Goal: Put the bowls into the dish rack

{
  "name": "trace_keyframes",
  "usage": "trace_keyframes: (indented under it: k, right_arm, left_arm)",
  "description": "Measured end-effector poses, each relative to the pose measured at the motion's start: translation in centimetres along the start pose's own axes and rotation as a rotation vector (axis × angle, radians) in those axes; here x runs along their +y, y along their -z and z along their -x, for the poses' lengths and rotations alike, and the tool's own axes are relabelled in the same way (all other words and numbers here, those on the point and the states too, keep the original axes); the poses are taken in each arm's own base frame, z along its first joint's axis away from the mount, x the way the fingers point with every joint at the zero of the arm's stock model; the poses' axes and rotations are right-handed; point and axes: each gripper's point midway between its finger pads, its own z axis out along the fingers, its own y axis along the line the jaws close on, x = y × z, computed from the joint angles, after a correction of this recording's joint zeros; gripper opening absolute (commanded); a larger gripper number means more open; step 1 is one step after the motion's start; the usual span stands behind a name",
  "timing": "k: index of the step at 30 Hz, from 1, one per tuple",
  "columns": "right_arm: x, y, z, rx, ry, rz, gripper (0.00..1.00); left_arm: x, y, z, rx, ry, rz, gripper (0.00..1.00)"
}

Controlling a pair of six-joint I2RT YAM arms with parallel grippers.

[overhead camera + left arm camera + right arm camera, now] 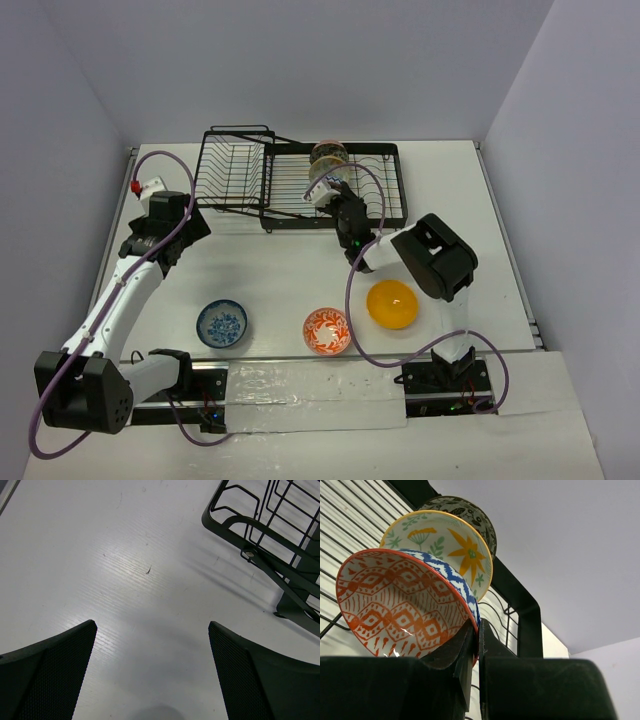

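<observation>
My right gripper (477, 625) is shut on the rim of a bowl (400, 605) that is orange-red patterned inside and blue and white outside. It holds the bowl on edge over the black wire dish rack (300, 180). Right behind it, a white bowl with leaves (445, 545) and a grey-black patterned bowl (465, 510) stand on edge in the rack. On the table lie a blue patterned bowl (222, 323), an orange-red floral bowl (327, 331) and a plain orange-yellow bowl (392, 304). The left gripper (151, 625) is open over bare table beside the rack's basket end (260, 525).
White walls close in the table (270, 270) at the back and both sides. The right arm's elbow (435, 255) hangs just above the orange-yellow bowl. Purple cables loop beside both arms.
</observation>
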Motion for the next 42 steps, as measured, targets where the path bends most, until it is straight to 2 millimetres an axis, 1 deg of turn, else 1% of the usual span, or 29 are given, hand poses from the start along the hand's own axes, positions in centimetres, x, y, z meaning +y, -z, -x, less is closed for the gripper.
trace_keyframes:
  k: [4, 5, 6, 12, 15, 16, 18, 19, 22, 26, 27, 29, 33, 37, 42]
  right_arm:
    - [0.1, 0.0, 0.1, 0.01, -0.006, 0.019, 0.14]
    - [0.2, -0.1, 0.1, 0.012, -0.007, 0.024, 0.17]
    - [0.2, -0.1, 0.1, 0.013, -0.008, 0.027, 0.18]
    - [0.7, 0.1, -0.6, 0.047, 0.003, 0.055, 0.21]
    - [1.0, 0.1, -0.9, 0.061, 0.005, 0.069, 0.26]
    - [1.1, 0.1, -1.0, 0.068, 0.009, 0.074, 0.3]
    - [1.3, 0.1, -1.2, 0.076, 0.009, 0.082, 0.34]
    - [1.4, 0.2, -1.3, 0.083, 0.011, 0.089, 0.38]
    - [1.7, 0.3, -1.7, 0.1, 0.014, 0.103, 0.44]
    - [1.5, 0.1, -1.4, 0.099, 0.003, 0.094, 0.52]
    - [1.4, 0.1, -1.4, 0.1, 0.0, 0.091, 0.55]
    - [1.2, 0.0, -1.3, 0.102, -0.004, 0.086, 0.58]
    - [0.9, -0.3, -1.1, 0.103, -0.012, 0.074, 0.73]
    - [0.5, -0.4, -0.9, 0.104, -0.02, 0.069, 0.77]
    - [0.3, -0.4, -0.9, 0.114, -0.02, 0.073, 0.8]
  left_arm:
    - [0.0, 0.0, 0.0, 0.0, 0.0, 0.001, 0.99]
    - [0.0, 0.0, 0.0, 0.0, 0.0, 0.001, 0.99]
    - [0.0, 0.0, 0.0, 0.0, 0.0, 0.001, 0.99]
    - [0.0, 0.0, 0.0, 0.0, 0.0, 0.001, 0.99]
    - [0.0, 0.0, 0.0, 0.0, 0.001, 0.001, 0.99]
    - [0.0, 0.0, 0.0, 0.0, 0.001, 0.001, 0.99]
    - [0.0, 0.0, 0.0, 0.0, 0.001, 0.001, 0.99]
    - [0.0, 0.0, 0.0, -0.001, 0.001, 0.001, 0.99]
    - [0.0, 0.0, 0.0, -0.001, 0.002, 0.0, 0.99]
    - [0.1, 0.0, 0.1, -0.002, 0.002, 0.001, 0.99]
    - [0.1, 0.0, 0.1, -0.002, 0.002, 0.001, 0.99]
    - [0.1, 0.0, 0.1, -0.002, 0.002, 0.001, 0.99]
    - [0.1, 0.0, 0.1, -0.002, 0.003, 0.001, 0.99]
    - [0.2, 0.0, 0.1, -0.002, 0.005, 0.004, 0.99]
    - [0.2, 0.0, 0.1, -0.003, 0.005, 0.004, 0.99]
